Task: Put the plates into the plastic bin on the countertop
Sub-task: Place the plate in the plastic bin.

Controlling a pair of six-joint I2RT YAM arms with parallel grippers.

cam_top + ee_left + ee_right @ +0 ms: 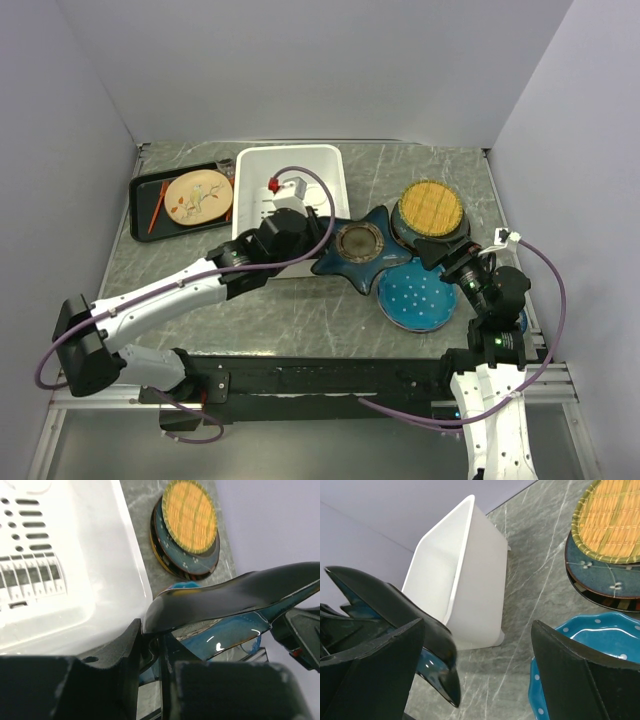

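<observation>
My left gripper (156, 652) pinches the rim of the blue star-shaped plate (350, 268), holding it tilted off the counter (300, 310) just beside the plastic bin (300, 170), ready to swing it in. My right gripper (475, 645) stands wide and empty by the star's far arm, apparently not touching it, above the teal dotted plate (415, 300).

The left arm (170, 290) stretches forward and rightward, its gripper (318, 232) clamped on the star plate (340, 262), while the right arm (495, 340) angles leftward, its gripper (432, 252) spread wide.
</observation>
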